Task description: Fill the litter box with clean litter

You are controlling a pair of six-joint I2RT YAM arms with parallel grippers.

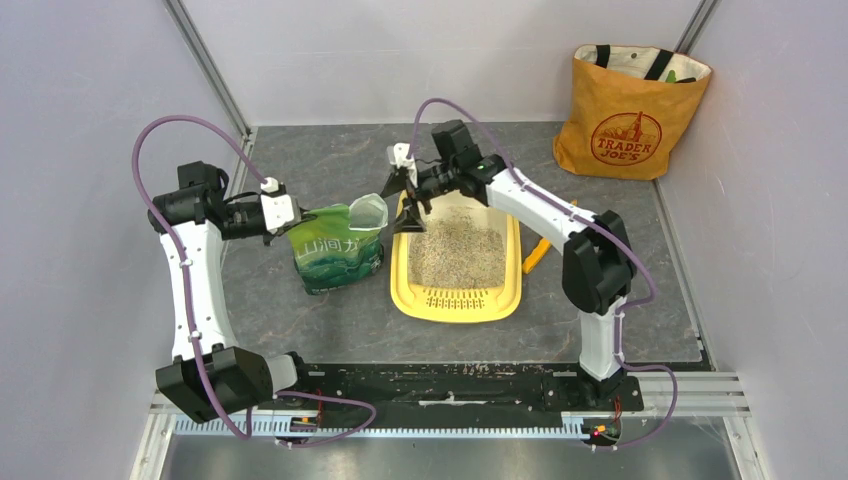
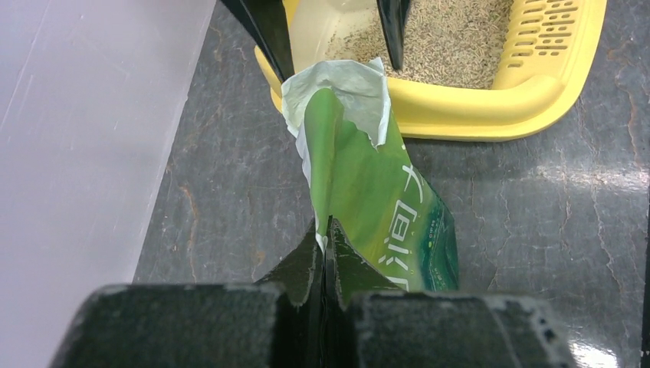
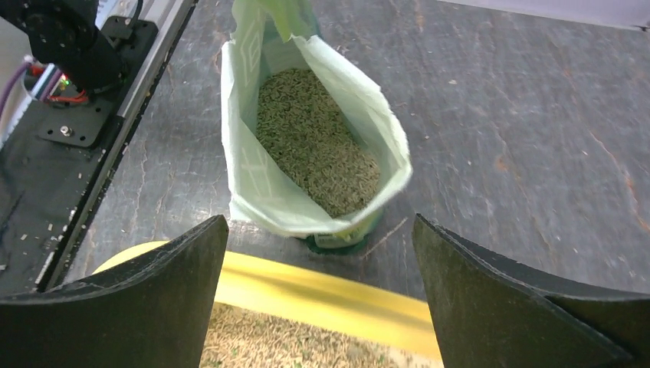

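Grey worktop [image 1: 340, 330], white walls [image 1: 100, 80] round it. Litter box [image 1: 455, 308] sits mid-worktop, grate end on the near side, clean litter [image 1: 455, 255] over most of its floor. Green bag [image 1: 335, 255] upright just left of it, mouth open, more granules inside. Left end effector [image 2: 328, 238] clamped on bag's top edge. Right end effector [image 1: 410, 212] spread wide over box's far-left corner, gripping nothing. Orange scoop [image 1: 537, 255] beside box's right rim. Tote bag [image 1: 630, 110] in far right corner.

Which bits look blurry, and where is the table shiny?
Right wrist view: the close black fingers and box look soft, the bag sharp. Left wrist view: white glare on the table at right. Top view: even light, only soft shadows.
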